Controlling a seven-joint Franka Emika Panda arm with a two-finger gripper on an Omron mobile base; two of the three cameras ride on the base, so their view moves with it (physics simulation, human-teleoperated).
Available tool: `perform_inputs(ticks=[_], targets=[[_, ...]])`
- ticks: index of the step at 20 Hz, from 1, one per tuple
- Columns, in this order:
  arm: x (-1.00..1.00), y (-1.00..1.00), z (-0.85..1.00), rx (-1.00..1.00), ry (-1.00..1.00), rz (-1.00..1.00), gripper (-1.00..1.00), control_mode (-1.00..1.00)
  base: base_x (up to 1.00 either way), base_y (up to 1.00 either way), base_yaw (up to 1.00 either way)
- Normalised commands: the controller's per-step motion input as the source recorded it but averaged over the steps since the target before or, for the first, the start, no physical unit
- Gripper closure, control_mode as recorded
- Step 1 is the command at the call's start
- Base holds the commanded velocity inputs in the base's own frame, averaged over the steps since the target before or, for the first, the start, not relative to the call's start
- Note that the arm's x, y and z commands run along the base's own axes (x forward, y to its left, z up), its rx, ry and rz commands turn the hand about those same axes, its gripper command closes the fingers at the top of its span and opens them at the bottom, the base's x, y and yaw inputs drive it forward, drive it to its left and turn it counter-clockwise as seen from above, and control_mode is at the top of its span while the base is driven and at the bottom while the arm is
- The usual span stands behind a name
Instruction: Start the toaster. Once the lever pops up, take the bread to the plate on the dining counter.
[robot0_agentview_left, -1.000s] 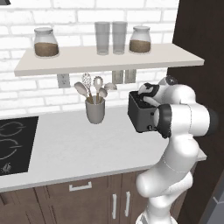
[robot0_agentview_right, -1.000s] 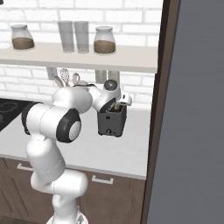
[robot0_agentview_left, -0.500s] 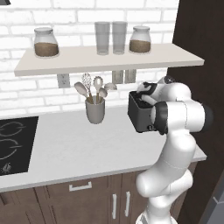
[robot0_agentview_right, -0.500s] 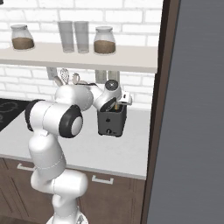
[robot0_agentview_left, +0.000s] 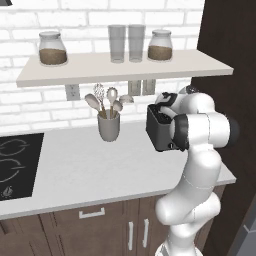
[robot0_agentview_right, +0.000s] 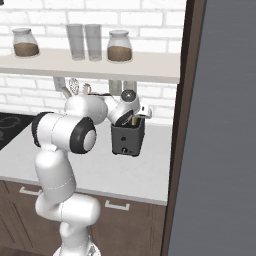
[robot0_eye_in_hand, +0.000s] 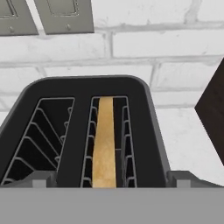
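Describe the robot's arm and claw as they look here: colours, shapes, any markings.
The arm is glossy white, built of rounded, bulbous segments with dark grey to black round caps and bands at the joints. No cables or markings show. The claw has two small grey finger tips, blocky in shape.

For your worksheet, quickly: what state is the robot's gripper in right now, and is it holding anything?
Gripper: open and empty, above the boxy black two-slot toaster, where the pale tan bread slice sits in one slot.
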Motion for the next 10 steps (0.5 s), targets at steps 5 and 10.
perform_inputs(ticks=[5,10], targets=[[0.00,0.00,-0.10,0.00,0.00,0.00,-1.00,-1.00,0.00,0.00,0.00],[0.00,0.00,-0.08,0.00,0.00,0.00,-1.00,-1.00,0.00,0.00,0.00]])
